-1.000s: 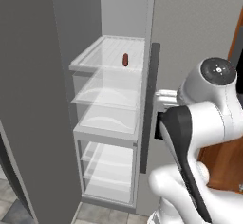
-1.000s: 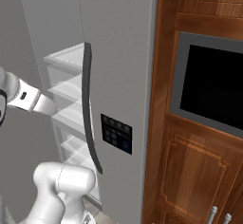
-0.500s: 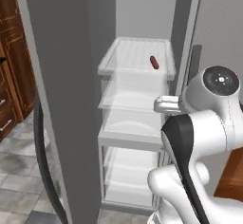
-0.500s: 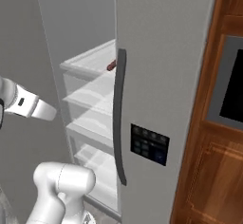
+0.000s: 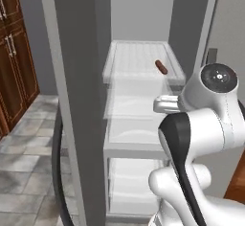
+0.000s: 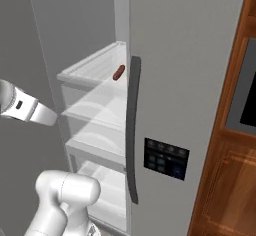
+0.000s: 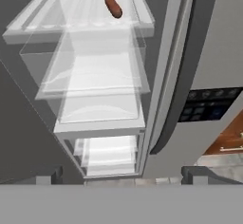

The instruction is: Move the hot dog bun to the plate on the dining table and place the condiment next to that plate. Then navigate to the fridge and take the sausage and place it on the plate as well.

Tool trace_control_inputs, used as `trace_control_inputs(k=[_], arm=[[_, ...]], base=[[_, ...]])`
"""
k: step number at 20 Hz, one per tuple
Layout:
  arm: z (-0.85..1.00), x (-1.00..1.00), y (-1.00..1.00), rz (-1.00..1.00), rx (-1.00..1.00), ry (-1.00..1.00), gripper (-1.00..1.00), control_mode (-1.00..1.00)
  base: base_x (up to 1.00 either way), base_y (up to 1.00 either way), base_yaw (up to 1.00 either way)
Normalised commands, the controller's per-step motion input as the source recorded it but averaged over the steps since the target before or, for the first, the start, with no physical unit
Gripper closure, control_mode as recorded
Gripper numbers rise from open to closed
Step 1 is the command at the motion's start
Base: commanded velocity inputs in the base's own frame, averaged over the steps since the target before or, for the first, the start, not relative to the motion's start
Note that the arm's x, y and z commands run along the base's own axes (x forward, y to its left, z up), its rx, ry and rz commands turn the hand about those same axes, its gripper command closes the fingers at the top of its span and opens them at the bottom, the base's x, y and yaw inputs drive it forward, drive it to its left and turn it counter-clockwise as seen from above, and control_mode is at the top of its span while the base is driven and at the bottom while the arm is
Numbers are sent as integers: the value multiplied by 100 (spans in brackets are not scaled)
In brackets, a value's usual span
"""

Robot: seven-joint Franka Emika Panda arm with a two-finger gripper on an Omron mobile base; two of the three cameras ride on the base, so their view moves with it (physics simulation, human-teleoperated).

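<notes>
Claw point(image 7: 121, 175) is wide open and holds nothing, its two dark tips far apart at the bottom of the hand view. It hangs out in front of the fridge point(image 6: 185, 80), well away from the shelves. The fridge door on the left side stands open, and white see-through shelves point(image 5: 139, 105) sit stacked inside. The sausage point(image 5: 161, 67) lies alone on the top shelf, toward its right side. A long dark handle point(image 6: 132, 130) runs down the shut door.
</notes>
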Motion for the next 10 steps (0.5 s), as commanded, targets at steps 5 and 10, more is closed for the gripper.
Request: trace_control_inputs(k=[5,10], arm=[[0,0,0,0,0,0,-100,100],[0,0,0,0,0,0,-100,100]], base=[[71,0,-18],[68,1,-13]])
